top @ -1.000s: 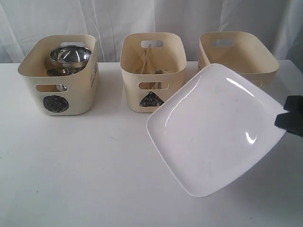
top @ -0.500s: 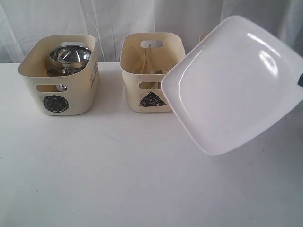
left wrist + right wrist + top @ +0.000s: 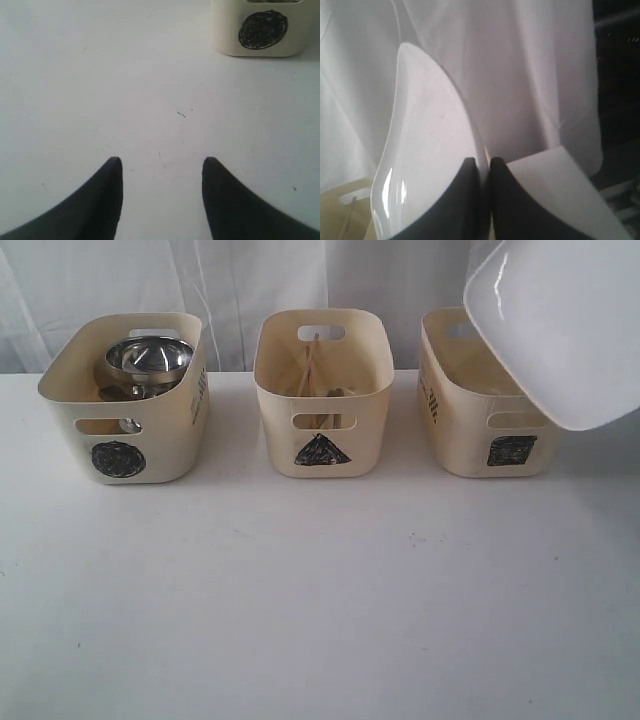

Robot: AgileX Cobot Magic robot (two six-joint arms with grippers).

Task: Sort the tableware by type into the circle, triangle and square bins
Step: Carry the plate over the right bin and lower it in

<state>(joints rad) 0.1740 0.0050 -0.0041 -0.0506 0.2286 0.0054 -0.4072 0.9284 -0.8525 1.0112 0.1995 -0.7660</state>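
Observation:
The large white square plate (image 3: 565, 325) hangs tilted, high above the square bin (image 3: 485, 400) at the right. My right gripper (image 3: 483, 162) is shut on the plate's (image 3: 422, 160) rim, standing it nearly on edge; the gripper is outside the exterior view. The circle bin (image 3: 125, 405) at the left holds a steel bowl (image 3: 148, 358) on top of other steel pieces. Wooden chopsticks (image 3: 305, 365) stand in the triangle bin (image 3: 320, 390) in the middle. My left gripper (image 3: 161, 165) is open above bare table, with the circle bin (image 3: 260, 30) ahead of it.
White curtains (image 3: 250, 280) hang close behind the three bins. The white table (image 3: 300, 600) stretches in front of them. In the right wrist view the table's corner (image 3: 560, 180) and a dark gap beyond the curtain show.
The plate has risen from low over the table's front right, up and back, to high over the square bin, uncovering that bin's front mark.

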